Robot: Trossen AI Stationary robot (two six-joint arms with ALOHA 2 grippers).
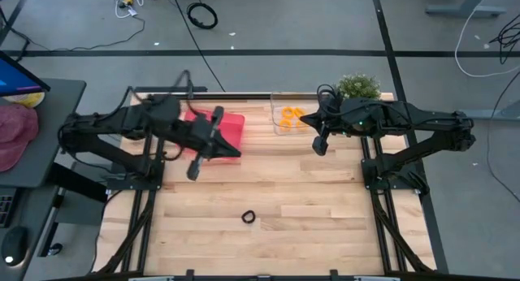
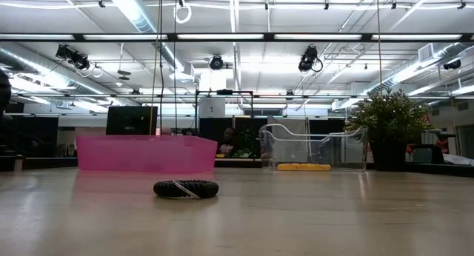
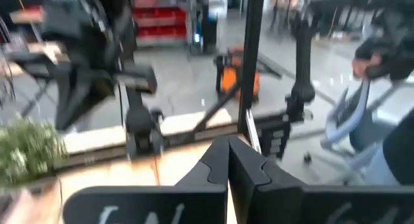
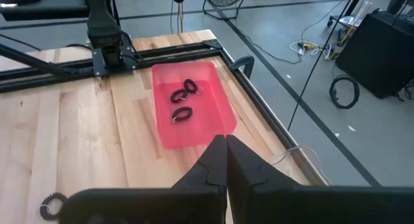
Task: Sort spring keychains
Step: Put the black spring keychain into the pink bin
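Note:
One black spring keychain [image 1: 249, 218] [image 2: 186, 189] [image 4: 52, 204] lies flat on the wood near the table's front middle. At the far edge stands a pink bin [image 1: 234, 125] [image 2: 141, 154] [image 4: 194, 136] holding three black keychains [image 4: 181, 98]. To its right, a clear bin [image 1: 279, 110] [image 2: 315, 146] holds orange keychains [image 1: 290, 116] [image 2: 302, 166]. My left gripper [image 1: 234, 152] [image 3: 228, 160] hangs shut and empty over the pink bin's near right corner, pointing about level toward the table's right. My right gripper [image 1: 318, 135] [image 4: 226, 156] is shut and empty beside the clear bin, tilted down toward the pink bin.
A potted plant [image 1: 358, 87] [image 2: 389, 119] stands at the far right corner behind my right arm. Bare wood stretches across the middle and front of the table around the lone keychain. Both arms' base frames [image 1: 382, 179] flank the sides.

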